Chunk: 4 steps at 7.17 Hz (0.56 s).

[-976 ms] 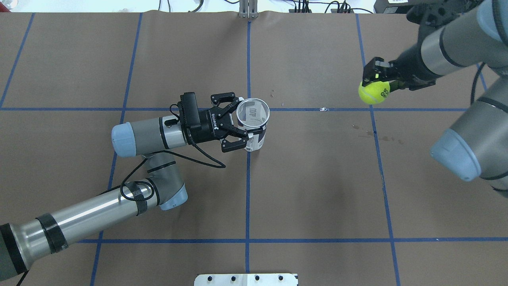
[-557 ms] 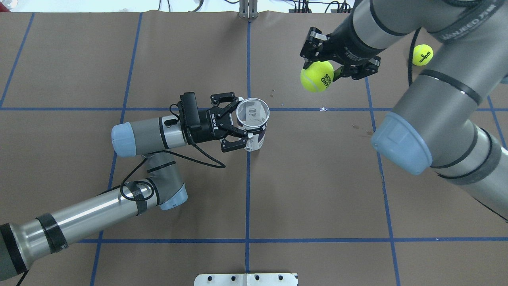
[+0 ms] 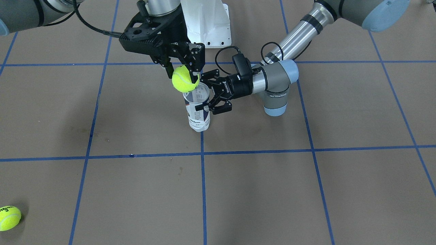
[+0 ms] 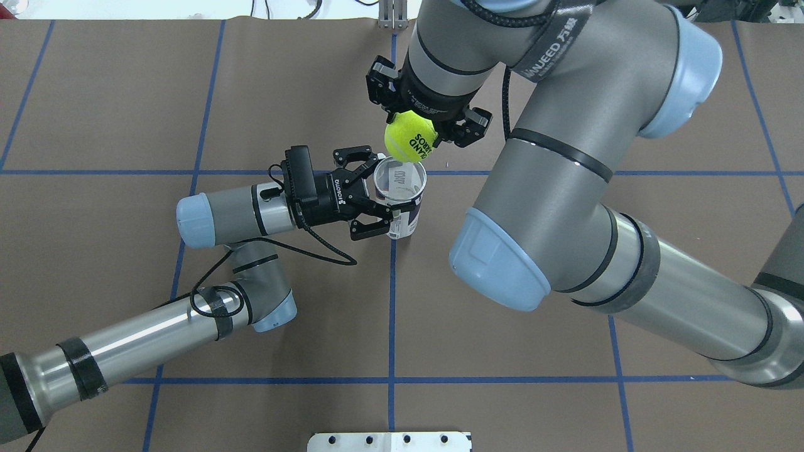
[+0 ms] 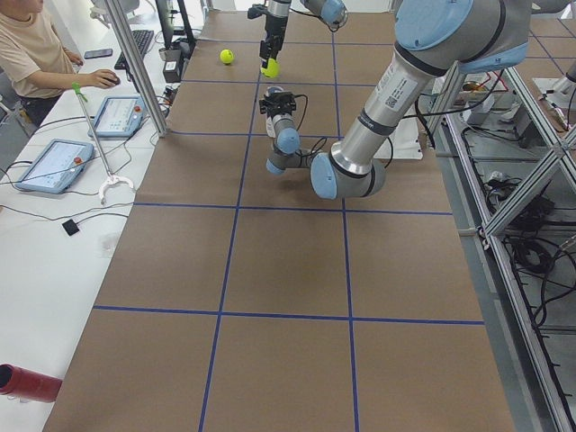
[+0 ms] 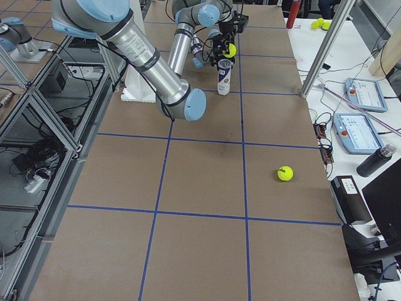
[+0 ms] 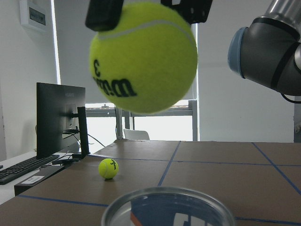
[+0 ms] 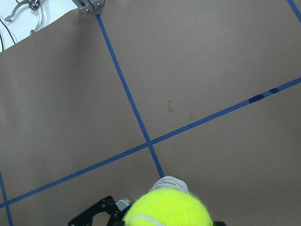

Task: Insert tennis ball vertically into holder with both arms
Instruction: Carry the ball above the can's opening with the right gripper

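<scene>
The holder is a clear can with a white and navy label. It stands upright near the table's middle with its metal-rimmed mouth up, and also shows in the front view. My left gripper comes in from the side and is shut on the holder's upper part. My right gripper is shut on a yellow tennis ball. It holds the ball just above the mouth, a little toward the far rim. The left wrist view shows the ball hanging clear above the holder's rim.
A second tennis ball lies loose on the table far to my right, toward the operators' side. The white pedestal base sits at the robot's edge. My right arm's big elbow hangs over the table's middle right. Blue tape lines grid the brown table.
My right arm has swung left with the tennis ball, from the table's far right to just above the holder's mouth. My left gripper and the holder have not moved.
</scene>
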Tool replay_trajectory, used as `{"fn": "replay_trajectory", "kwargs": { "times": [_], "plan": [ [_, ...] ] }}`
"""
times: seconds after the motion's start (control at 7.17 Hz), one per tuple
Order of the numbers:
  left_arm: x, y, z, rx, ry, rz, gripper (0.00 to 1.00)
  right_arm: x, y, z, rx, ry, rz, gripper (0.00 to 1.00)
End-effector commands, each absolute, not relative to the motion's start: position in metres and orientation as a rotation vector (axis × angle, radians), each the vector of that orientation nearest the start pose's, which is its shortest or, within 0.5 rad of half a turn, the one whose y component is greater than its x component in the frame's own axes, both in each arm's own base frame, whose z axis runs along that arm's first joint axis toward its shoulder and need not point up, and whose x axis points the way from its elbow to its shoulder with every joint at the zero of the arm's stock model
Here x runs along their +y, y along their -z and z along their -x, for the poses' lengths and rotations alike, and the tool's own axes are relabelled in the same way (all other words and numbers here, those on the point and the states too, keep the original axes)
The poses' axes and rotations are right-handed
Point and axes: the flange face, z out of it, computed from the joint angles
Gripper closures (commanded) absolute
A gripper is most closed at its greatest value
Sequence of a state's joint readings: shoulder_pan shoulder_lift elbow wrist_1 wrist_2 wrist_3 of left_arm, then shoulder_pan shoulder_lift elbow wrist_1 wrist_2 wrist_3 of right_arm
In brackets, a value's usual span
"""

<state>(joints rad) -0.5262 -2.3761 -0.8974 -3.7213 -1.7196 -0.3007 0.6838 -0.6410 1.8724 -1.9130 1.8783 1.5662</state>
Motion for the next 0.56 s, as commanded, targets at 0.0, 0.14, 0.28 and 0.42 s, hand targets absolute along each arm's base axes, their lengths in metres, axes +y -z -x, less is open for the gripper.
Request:
{"fn": "replay_trajectory", "kwargs": {
  "times": [0.0, 0.14, 0.28, 0.42],
  "plan": [
    [-0.4564, -0.2655, -0.5499, 1.517, -0.551, -1.776, 0.19, -0.4555, -0.0287, 0.4211, -0.924, -0.487, -0.041, 0.99],
    [-0.4564, -0.2655, -0.5499, 1.517, -0.551, -1.776, 0.19, -0.456, -0.0318, 0.4215, -0.918, -0.489, -0.04, 0.89],
    [-0.4565, -0.2645, -0.55, 1.518, -0.55, -1.778, 0.19, -0.4569, -0.0346, 0.4221, -0.911, -0.487, -0.054, 0.38],
    [-0.4566, -0.2645, -0.5499, 1.517, -0.549, -1.778, 0.19, -0.4551, -0.0326, 0.4234, -0.911, -0.482, -0.07, 0.01]
  ]
}}
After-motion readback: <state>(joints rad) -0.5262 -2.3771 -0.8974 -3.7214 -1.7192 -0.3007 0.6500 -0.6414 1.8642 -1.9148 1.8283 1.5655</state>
